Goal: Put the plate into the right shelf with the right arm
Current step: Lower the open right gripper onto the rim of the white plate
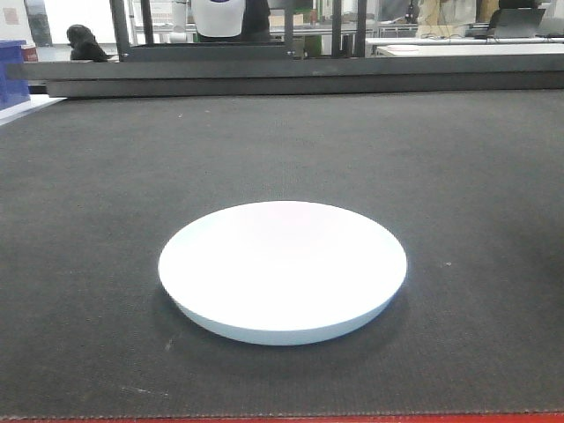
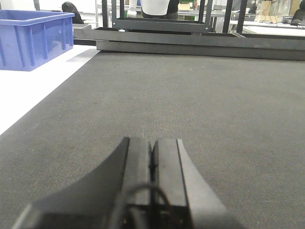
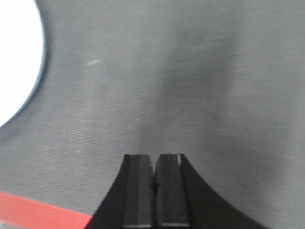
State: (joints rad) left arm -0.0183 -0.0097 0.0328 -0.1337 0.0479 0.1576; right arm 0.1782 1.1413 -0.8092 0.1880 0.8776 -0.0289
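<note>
**Both grippers closed and empty; plate lies free on the mat**

Your right gripper has its two dark fingers pressed together with only a thin seam between them, and nothing is held. It hangs over the dark mat, close to the near side, where the red edge of the table shows at the lower left of the right wrist view. The plate appears at the left border of that view, apart from the fingers and not touched by them. That picture is somewhat blurred, so finer detail of the mat is not legible.

Your left gripper is likewise clamped finger against finger, with nothing between them. It points across the bare mat toward the far side.

In the front view the plate lies flat and right way up on the mat, roughly central left to right and towards the near edge. It is white, round and unmarked. No gripper appears in that view.

At the far left, a blue bin stands on a white surface that adjoins the mat. Along the far edge runs a low black frame, with dark uprights rising behind it.
</note>
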